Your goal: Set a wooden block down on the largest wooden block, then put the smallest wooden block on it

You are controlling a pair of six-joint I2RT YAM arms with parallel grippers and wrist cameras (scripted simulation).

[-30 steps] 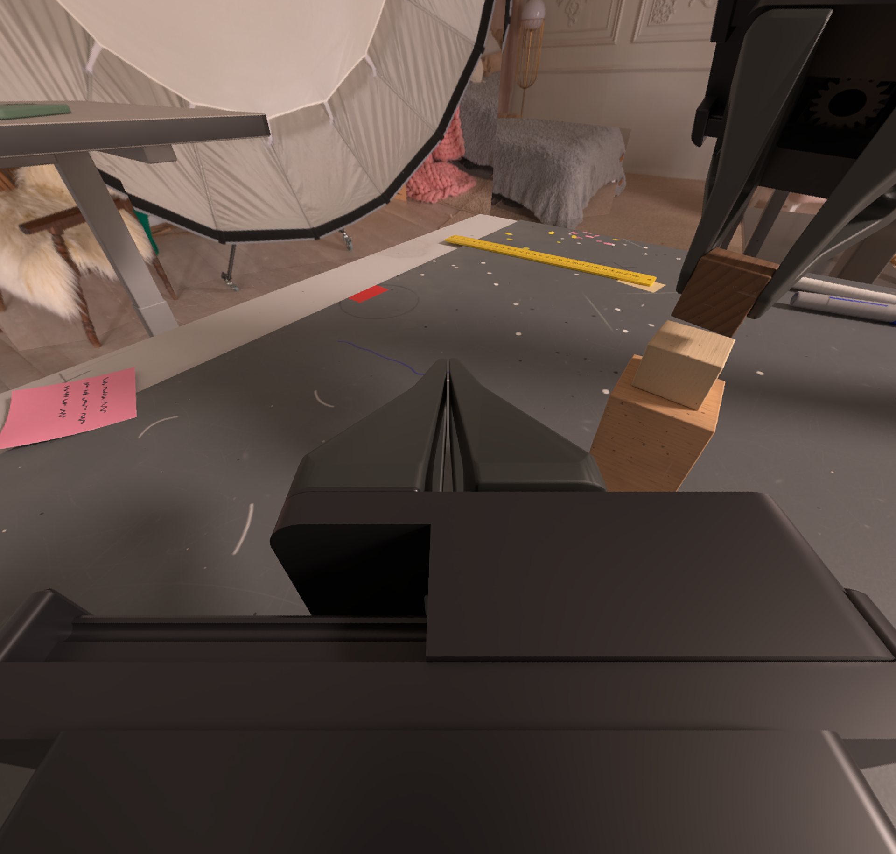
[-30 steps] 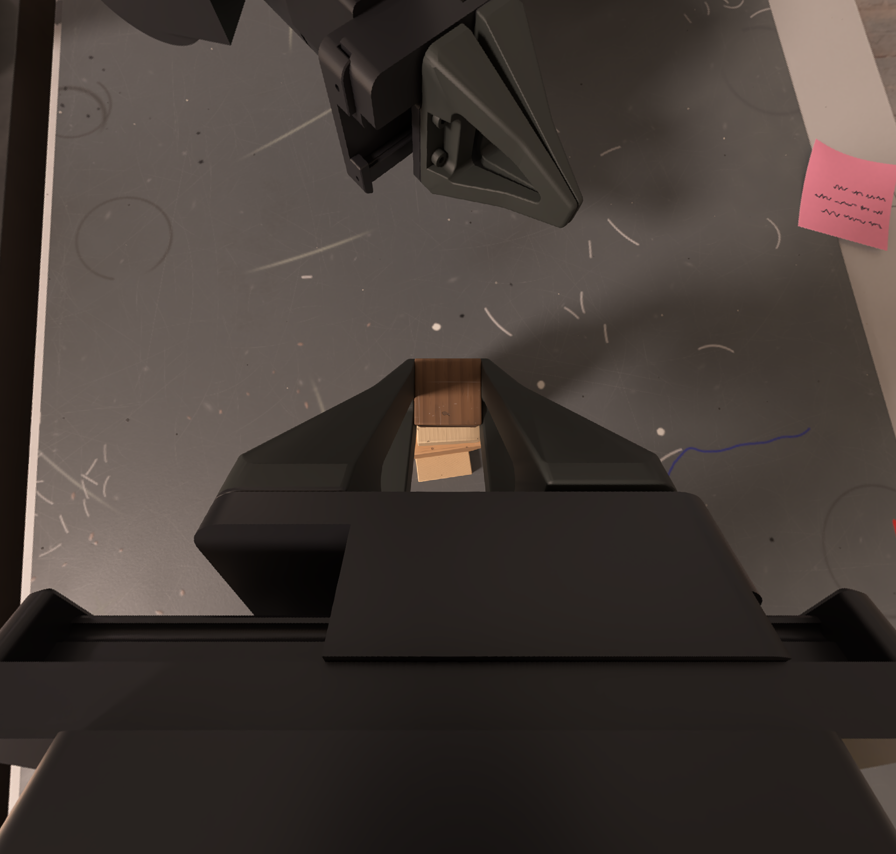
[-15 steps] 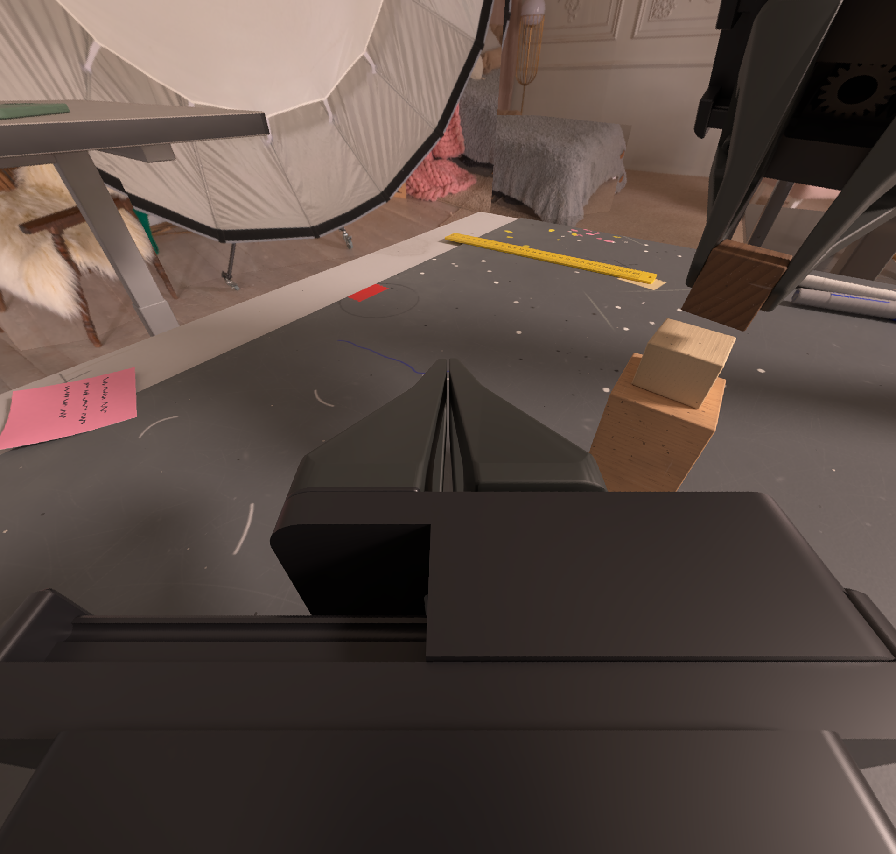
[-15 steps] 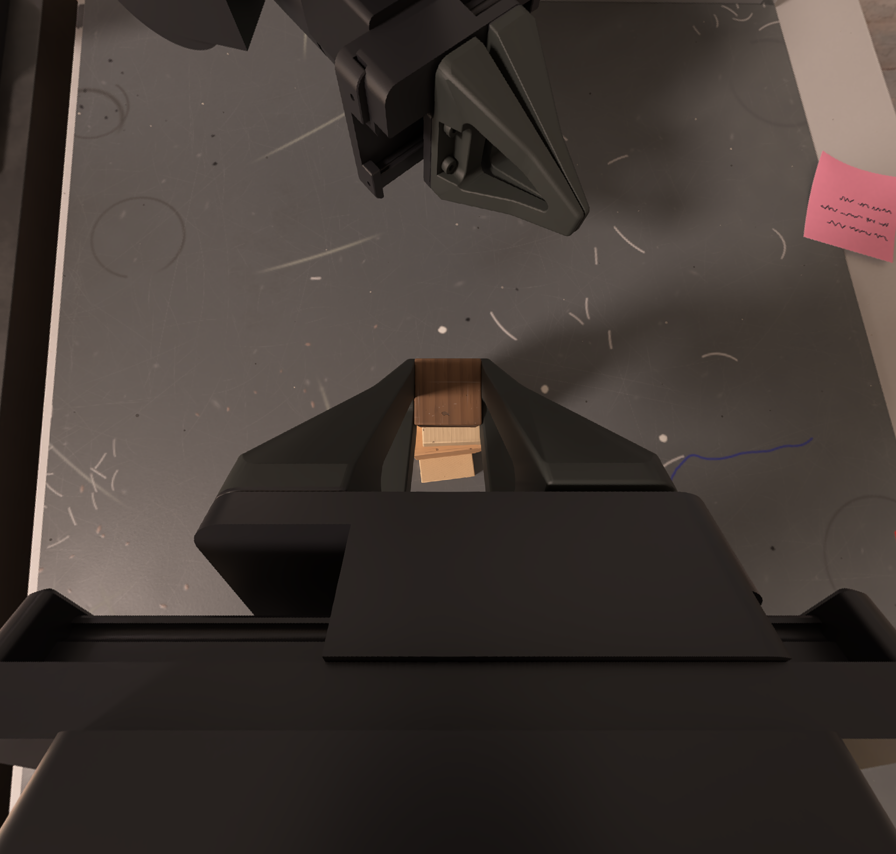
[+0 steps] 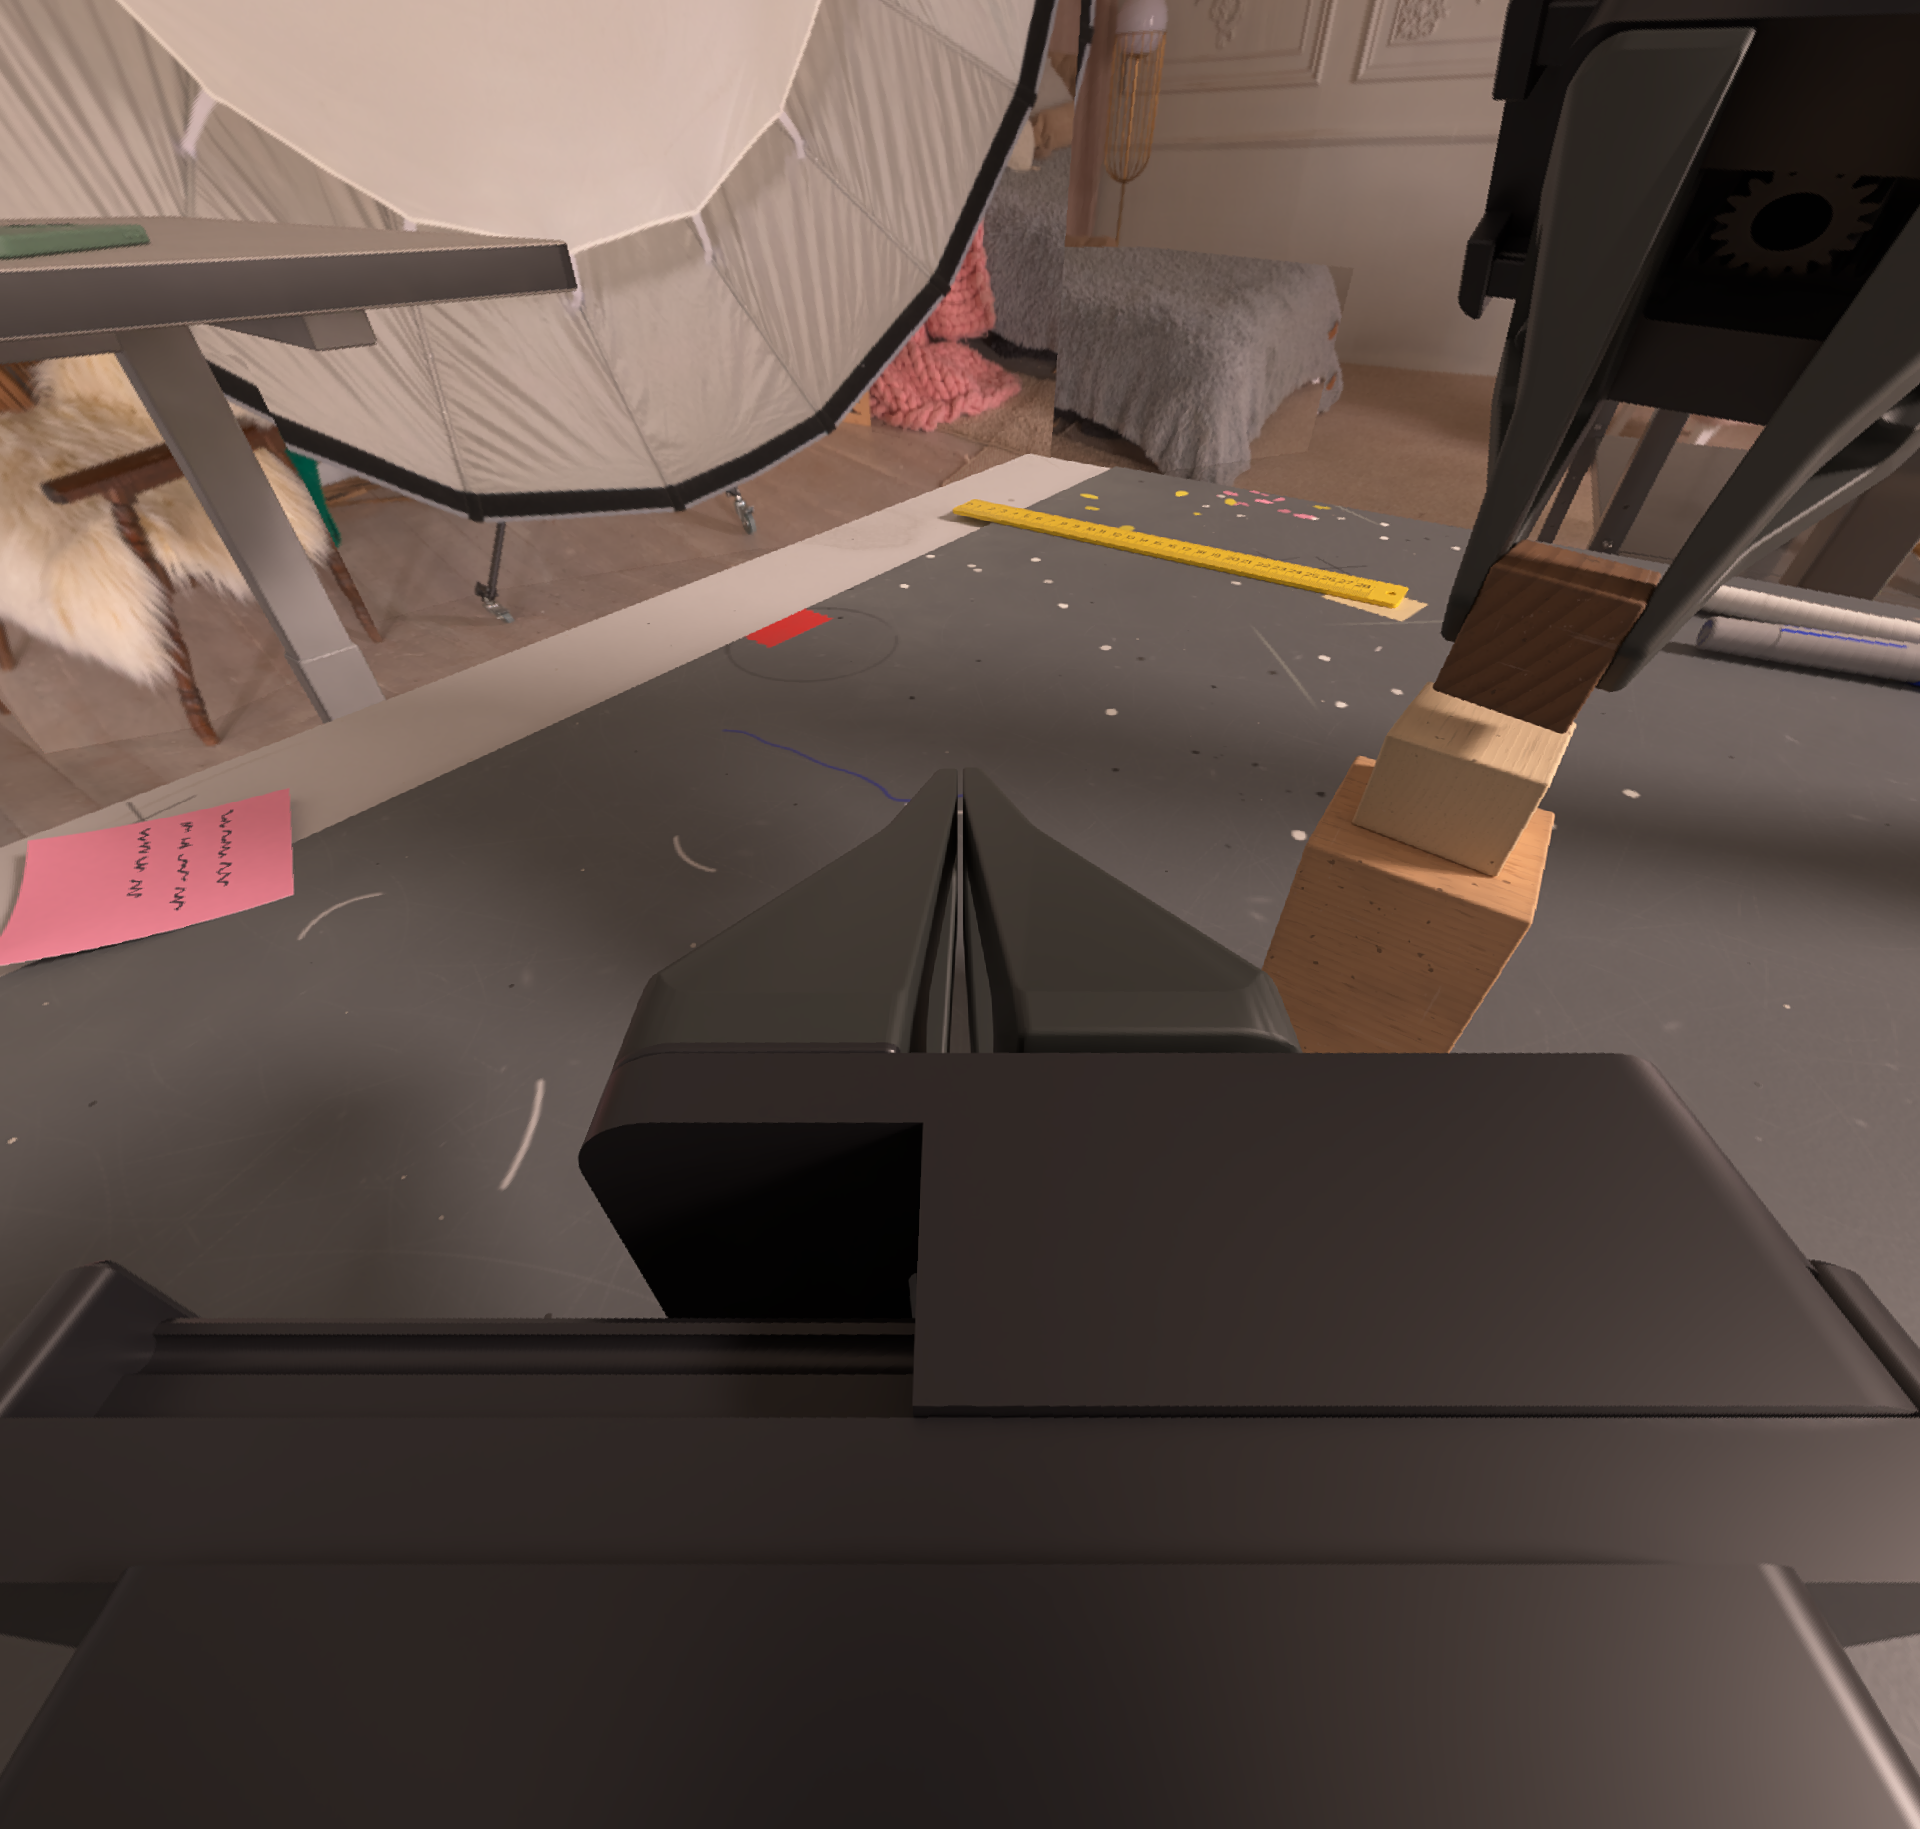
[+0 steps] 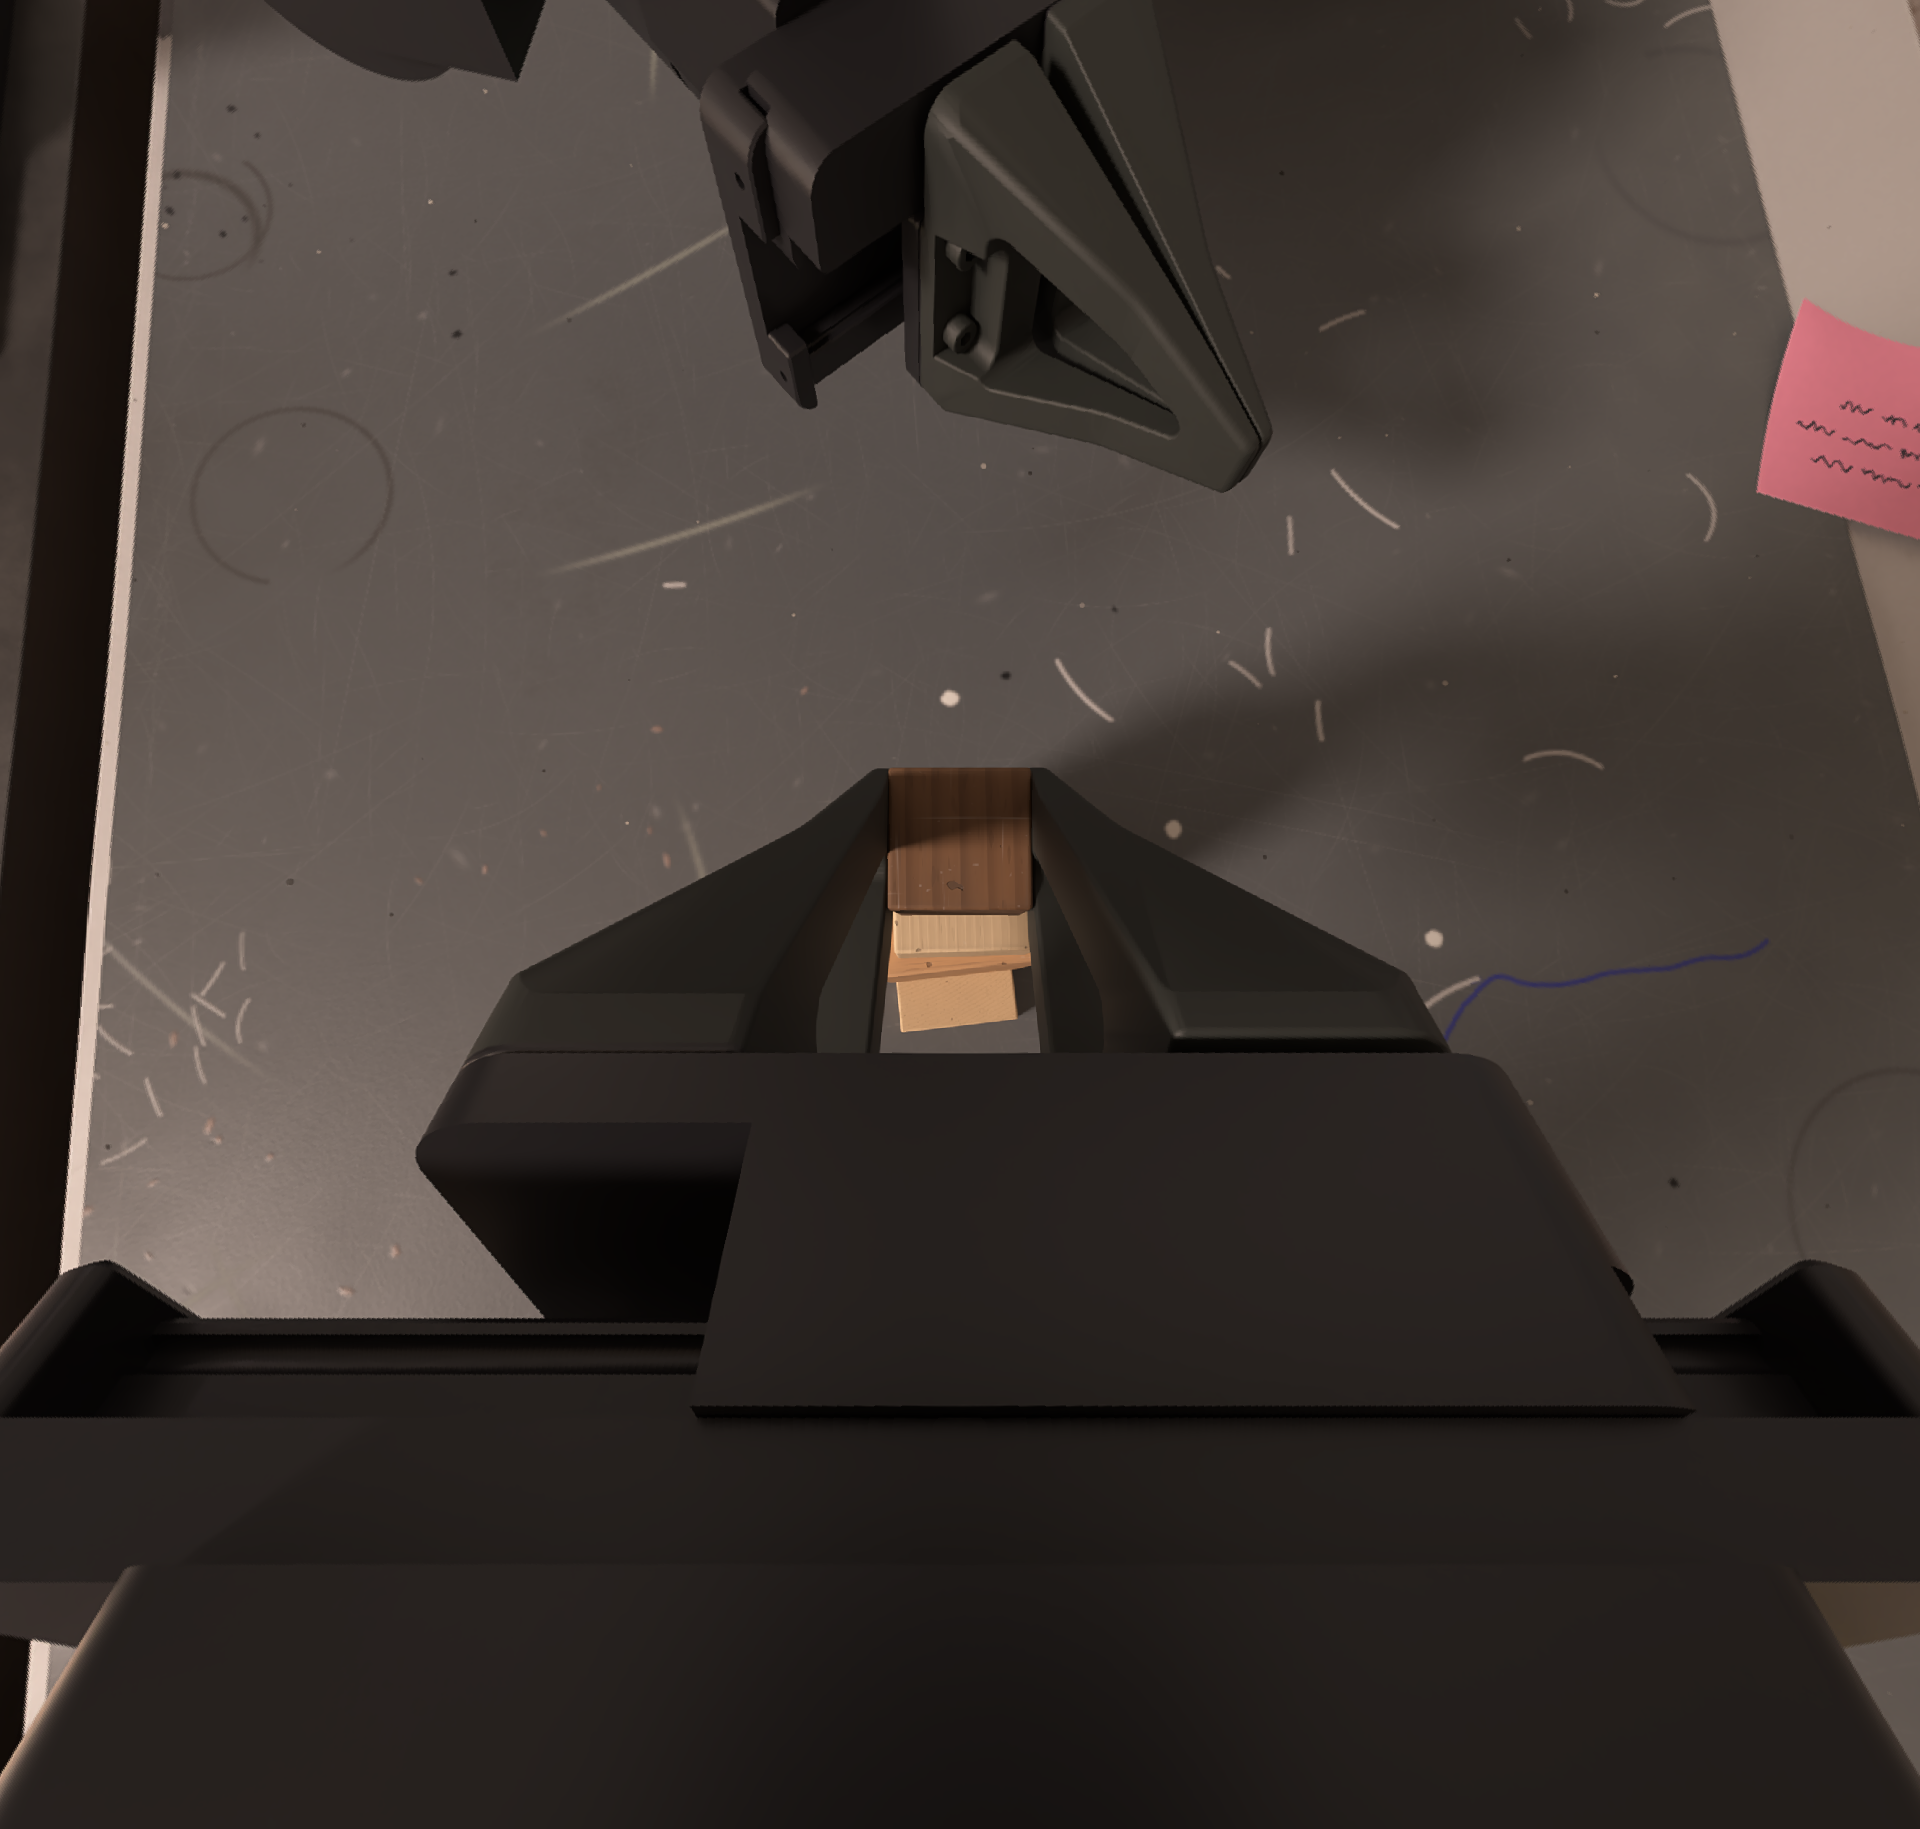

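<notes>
The right end effector (image 5: 1548,652) grips the small dark block (image 5: 1538,649), its lower edge about touching the pale block (image 5: 1455,792) atop the largest block (image 5: 1392,938), apparently for release. The left end effector (image 5: 958,813) waits closed, empty, above the desk (image 5: 520,1000).

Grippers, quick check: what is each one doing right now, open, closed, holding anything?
Left gripper: closed, holding nothing.
Right gripper: closed on the dark wooden block, just above the pale block.

small block (image 5: 1538,645) held just above middle block (image 5: 1455,792) atop largest block (image 5: 1392,932).
</notes>
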